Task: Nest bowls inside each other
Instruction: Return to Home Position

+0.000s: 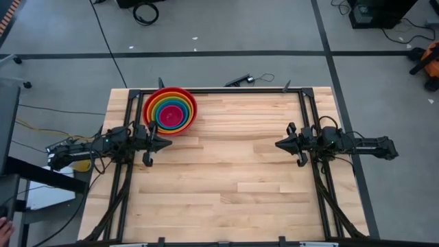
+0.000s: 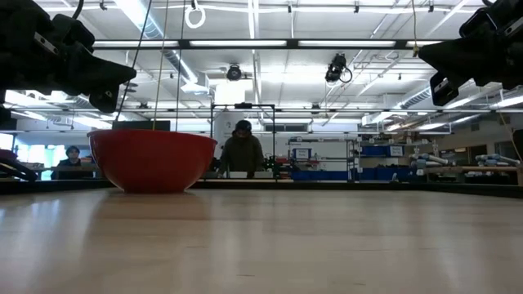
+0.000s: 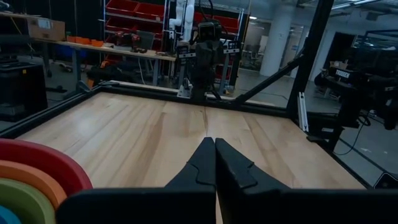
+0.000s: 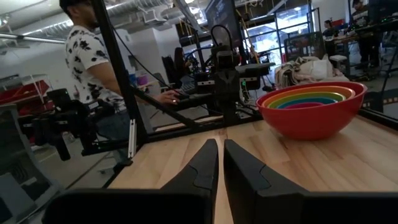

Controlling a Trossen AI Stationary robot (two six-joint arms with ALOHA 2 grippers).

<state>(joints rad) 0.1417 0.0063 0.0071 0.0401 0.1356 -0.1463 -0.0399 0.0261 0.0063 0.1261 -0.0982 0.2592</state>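
Note:
The bowls stand nested in one stack at the table's far left: red outermost, then orange, lime green, blue and magenta pink in the middle. The red bowl rests with its base on the wood; the stack also shows in the right wrist view, and its rims in the left wrist view. My left gripper is shut, held level above the table just in front of the stack. My right gripper is shut, level, at the table's right side. Both point toward the table's middle.
A black metal frame runs along the table's far edge and down both sides. The wide wooden top between the two arms and toward the near edge is bare. People sit and stand at benches beyond the table.

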